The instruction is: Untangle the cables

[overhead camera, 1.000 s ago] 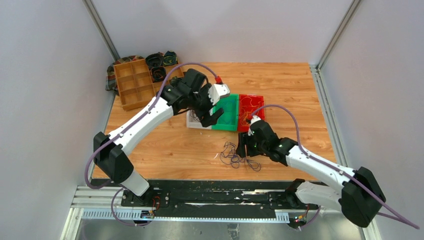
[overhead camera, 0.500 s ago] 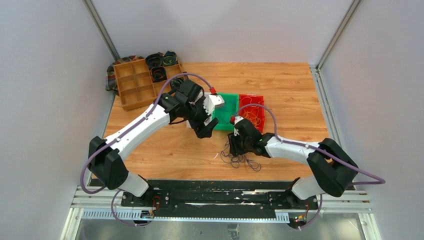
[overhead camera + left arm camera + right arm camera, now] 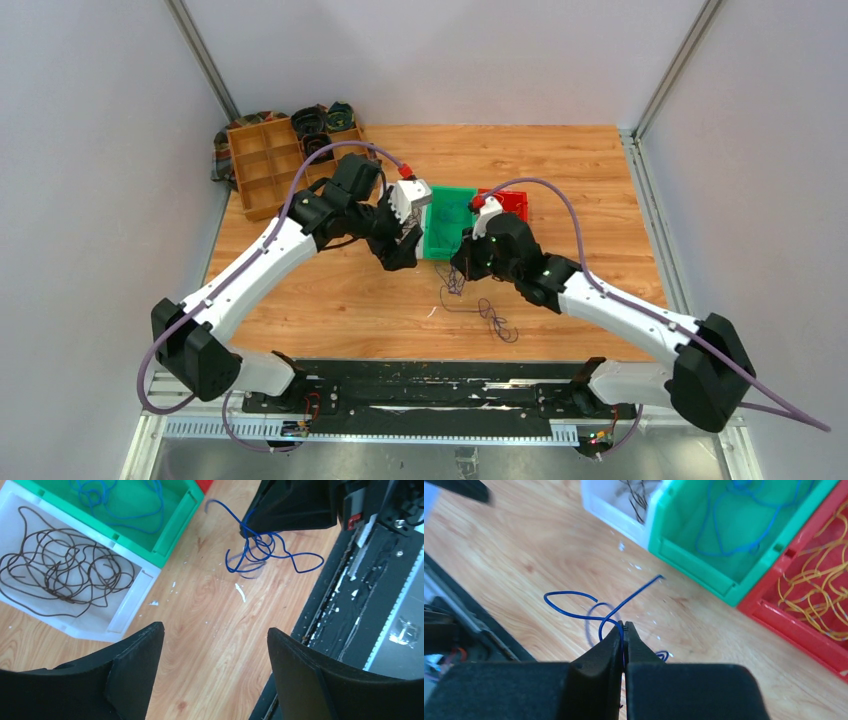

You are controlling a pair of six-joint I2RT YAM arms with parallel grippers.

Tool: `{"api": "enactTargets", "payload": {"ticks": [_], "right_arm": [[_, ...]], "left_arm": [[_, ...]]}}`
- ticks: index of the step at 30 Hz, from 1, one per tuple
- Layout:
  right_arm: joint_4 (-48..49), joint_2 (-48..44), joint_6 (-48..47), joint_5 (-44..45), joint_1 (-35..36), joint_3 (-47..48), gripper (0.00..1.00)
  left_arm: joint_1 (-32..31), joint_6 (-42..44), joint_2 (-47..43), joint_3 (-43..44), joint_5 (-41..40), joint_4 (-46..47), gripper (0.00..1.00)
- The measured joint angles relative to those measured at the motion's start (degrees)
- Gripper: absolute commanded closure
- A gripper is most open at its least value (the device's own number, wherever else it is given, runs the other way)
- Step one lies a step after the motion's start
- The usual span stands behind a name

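- Sitting at the far-left back corner of the table (image 3: 600,200), a wooden divided tray (image 3: 268,170) has dark coiled bundles (image 3: 316,128) at its back right end.
- The left gripper (image 3: 398,250) hovers over bare wood just in front of the white bin (image 3: 131,605). Its fingers (image 3: 132,672) are spread wide apart and grip nothing.
- The white bin holds a loosely looped dark cable (image 3: 65,572) that lies flat on its floor.
- Its right side is pressed against the green bin (image 3: 175,522), where a binned blue cable (image 3: 90,492) lies in a few slack loops.
- The right gripper (image 3: 623,629) is raised above the wood just in front of the green bin. Its fingers are pressed together on the held blue cable (image 3: 636,595).
- One end of that cable sticks up and away from the tips, and the rest hangs below them in open loops, clear of the bins.
- The two grippers are near each other, facing across a patch of wood, and do not touch.
- The red bin (image 3: 796,622) touches the green bin's right side and holds the yellow-orange cables (image 3: 819,587) in a loose heap.
- A thin dark strand (image 3: 497,326) lies curled on the wood in front of the right gripper, toward the near edge. From above its colour is unclear, and it cannot be told whether it joins the held blue cable.
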Motion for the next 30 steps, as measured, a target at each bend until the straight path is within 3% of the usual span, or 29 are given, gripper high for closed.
{"api": "enactTargets", "payload": {"ticks": [16,21,30], "right_arm": [[7.3,-8.7,8.1,-4.9,0.1,0.7,0.99],[9.6,-8.7,9.8,-7.8,0.1,1.0,0.99],[9.6,-6.8,9.8,-14.5,0.1,1.4,0.99]], "left_arm": [[0.0,-6.1,-2.8,-2.9,13.4,3.9,0.24],[0.0,-6.4,-3.9,-2.9,14.2,4.5,0.34],[0.0,0.2,-4.8,1.8,11.5,2.3,0.38]]}}
